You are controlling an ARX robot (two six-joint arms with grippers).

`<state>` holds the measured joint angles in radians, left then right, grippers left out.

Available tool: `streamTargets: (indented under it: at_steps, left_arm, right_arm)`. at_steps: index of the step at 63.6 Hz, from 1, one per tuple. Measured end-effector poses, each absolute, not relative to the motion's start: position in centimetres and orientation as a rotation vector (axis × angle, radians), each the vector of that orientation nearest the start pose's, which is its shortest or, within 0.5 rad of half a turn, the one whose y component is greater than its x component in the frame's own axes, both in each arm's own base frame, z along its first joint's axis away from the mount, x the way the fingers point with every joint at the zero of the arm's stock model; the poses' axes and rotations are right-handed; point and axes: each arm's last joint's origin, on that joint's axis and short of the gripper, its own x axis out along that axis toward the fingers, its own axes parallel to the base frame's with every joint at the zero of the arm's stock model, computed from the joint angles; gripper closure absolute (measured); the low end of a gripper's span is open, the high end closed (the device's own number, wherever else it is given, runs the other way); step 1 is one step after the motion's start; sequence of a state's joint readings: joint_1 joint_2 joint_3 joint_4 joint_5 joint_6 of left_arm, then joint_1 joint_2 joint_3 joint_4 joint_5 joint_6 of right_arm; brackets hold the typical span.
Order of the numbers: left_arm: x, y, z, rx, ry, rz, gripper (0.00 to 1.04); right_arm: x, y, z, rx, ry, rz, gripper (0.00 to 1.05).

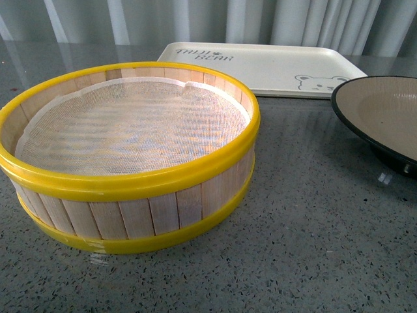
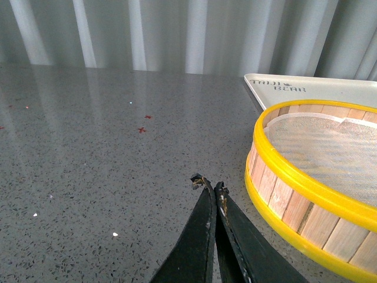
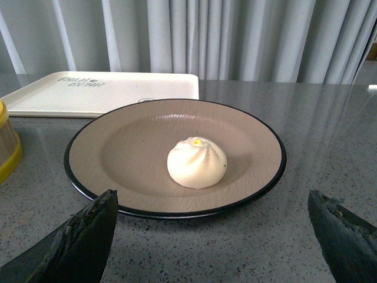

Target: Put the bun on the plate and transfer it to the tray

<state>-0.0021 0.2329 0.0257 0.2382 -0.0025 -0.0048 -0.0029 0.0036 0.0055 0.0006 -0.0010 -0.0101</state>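
Observation:
The cream-white bun point(image 3: 197, 163) with a yellow dot on top sits inside the tan plate point(image 3: 118, 147) with a black rim. My right gripper point(image 3: 212, 203) is open and empty, its fingers point(image 3: 88, 230) spread wide just short of the plate's near rim. In the front view only part of the plate point(image 1: 378, 107) shows at the right edge; the bun is hidden there. The cream tray point(image 1: 273, 65) with a bear drawing lies behind, also in the right wrist view point(image 3: 100, 91). My left gripper point(image 2: 209, 186) is shut and empty over the table, beside the steamer basket.
A yellow-rimmed wooden steamer basket point(image 1: 130, 189) with a white mesh liner stands at the front left, also in the left wrist view point(image 2: 306, 188). The grey speckled table point(image 1: 313, 248) stretches around. Pale curtains hang behind.

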Motion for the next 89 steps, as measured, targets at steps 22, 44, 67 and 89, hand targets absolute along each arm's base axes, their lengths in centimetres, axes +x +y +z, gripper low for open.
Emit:
streamTargets:
  at_steps: [22, 44, 67, 89]
  left_arm:
    - [10.0, 0.0, 17.0, -0.005, 0.006, -0.002, 1.01]
    - [9.6, 0.0, 17.2, -0.005, -0.023, -0.002, 0.95]
    - [9.6, 0.0, 17.2, -0.005, -0.023, -0.002, 0.27]
    - [9.6, 0.0, 17.2, -0.005, -0.023, -0.002, 0.07]
  right_arm:
    - [9.8, 0.0, 16.5, -0.01, -0.002, -0.002, 0.09]
    - [9.8, 0.0, 16.5, -0.01, -0.002, -0.002, 0.09]
    - [9.9, 0.9, 17.4, -0.141, 0.119, 0.081, 0.09]
    - [11.1, 0.0, 24.0, 0.196, 0.088, 0.175, 0.09]
